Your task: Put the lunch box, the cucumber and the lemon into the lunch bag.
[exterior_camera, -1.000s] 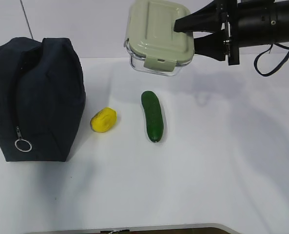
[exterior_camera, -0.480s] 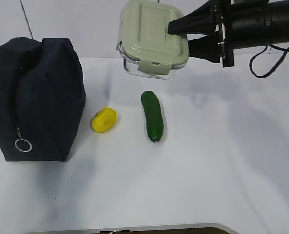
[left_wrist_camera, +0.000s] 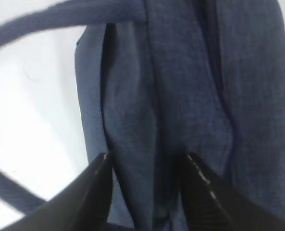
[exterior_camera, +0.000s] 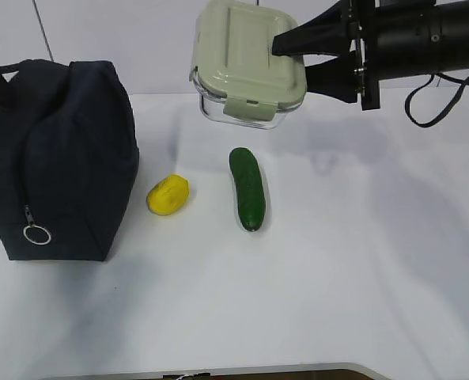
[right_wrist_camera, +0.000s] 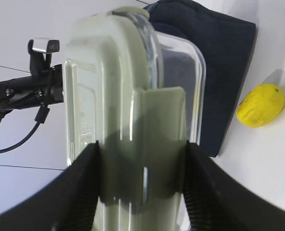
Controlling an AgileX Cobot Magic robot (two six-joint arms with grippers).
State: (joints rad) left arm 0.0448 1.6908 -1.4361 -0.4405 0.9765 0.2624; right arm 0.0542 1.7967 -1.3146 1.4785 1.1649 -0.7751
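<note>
My right gripper (exterior_camera: 291,62) is shut on the lunch box (exterior_camera: 246,63), pale green lid and clear base, and holds it tilted in the air above the table's back. In the right wrist view my right gripper (right_wrist_camera: 141,149) has a jaw on each side of the lunch box (right_wrist_camera: 132,96). The cucumber (exterior_camera: 247,188) and the lemon (exterior_camera: 168,195) lie on the table below it. The navy lunch bag (exterior_camera: 68,158) stands at the left, zipper open. My left gripper (left_wrist_camera: 147,161) is open just over the bag's fabric (left_wrist_camera: 180,72), with a fold between the jaws.
The silver ring pull (exterior_camera: 36,234) hangs low on the bag's front. A bag handle (left_wrist_camera: 60,19) loops across the left wrist view. The lemon (right_wrist_camera: 261,106) and the bag (right_wrist_camera: 214,43) also show in the right wrist view. The white table (exterior_camera: 361,261) stretches right.
The lunch box moved a little left a second ago, then stayed still. The bag's handle at the left edge has risen, and a dark shape now shows above the bag.
</note>
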